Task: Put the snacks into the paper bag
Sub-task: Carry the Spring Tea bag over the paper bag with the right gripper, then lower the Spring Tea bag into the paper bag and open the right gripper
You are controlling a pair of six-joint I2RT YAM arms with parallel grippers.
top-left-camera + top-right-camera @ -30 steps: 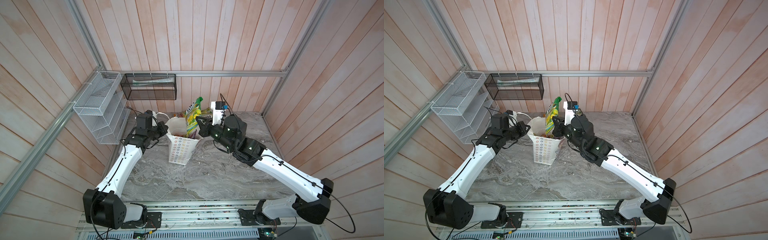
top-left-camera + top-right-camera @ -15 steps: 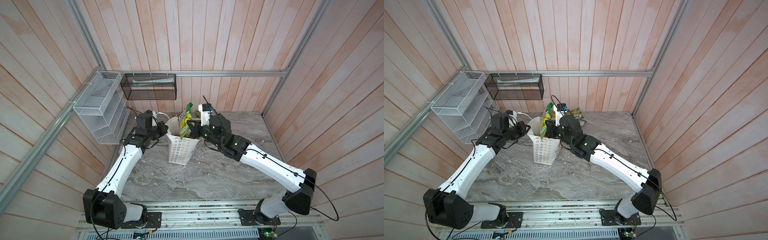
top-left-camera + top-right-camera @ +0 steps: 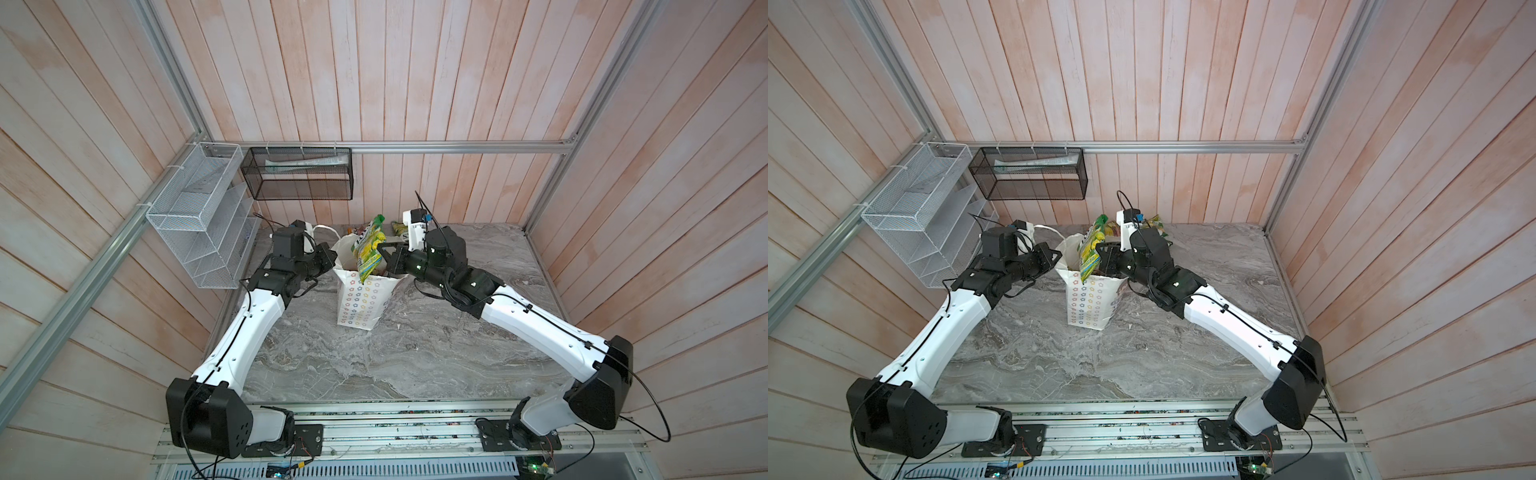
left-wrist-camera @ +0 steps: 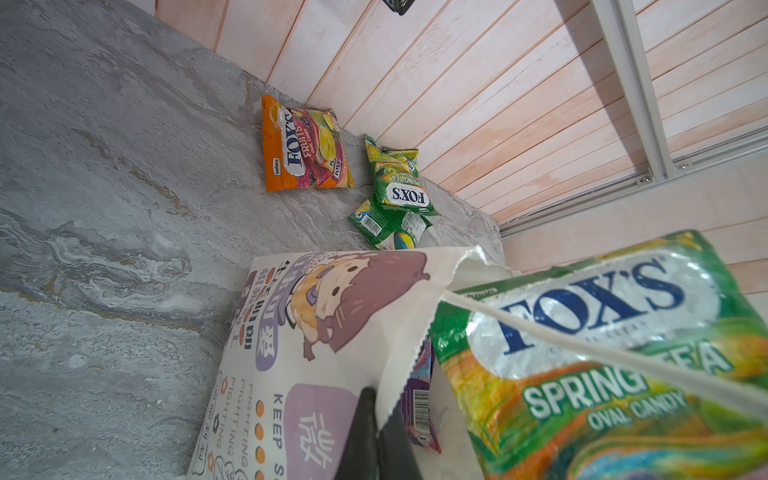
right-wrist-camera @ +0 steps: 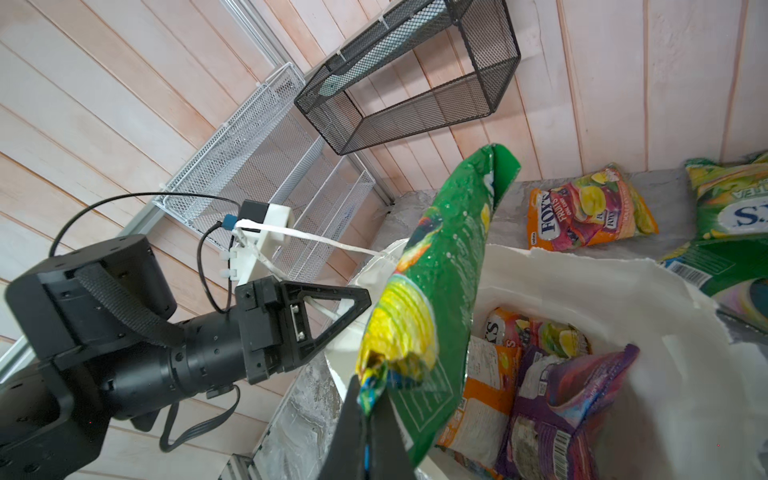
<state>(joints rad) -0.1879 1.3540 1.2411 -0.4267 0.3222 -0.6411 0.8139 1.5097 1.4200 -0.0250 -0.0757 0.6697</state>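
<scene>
Two grippers are in play, and both are pressed tight on something. On your left, the left gripper [image 4: 380, 409] pinches the rim of the paper bag [image 3: 360, 305] and holds its mouth wide, with one white cord handle [image 4: 540, 325] stretched taut across that wrist view. Move to the middle: the bag stands upright on the marble table [image 3: 415, 357], and orange and purple packets [image 5: 536, 332] lie at its bottom. Right over that mouth hangs the green Spring Tea packet [image 3: 368, 249]. Its long axis is steep, with the top end leaning toward the back wall and the lower end down at the rim. On your right, the right gripper [image 5: 368, 401] nips it by a crumpled edge. So the bag sits straight below your fingers. I reckon a release drops the packet in, though one that tall could catch the rim. Behind, by the wall, an orange Fox's Fruits packet [image 4: 305, 145] and two more green Spring Tea packets [image 4: 399, 178] wait, and the green ones look nearer your right arm.
</scene>
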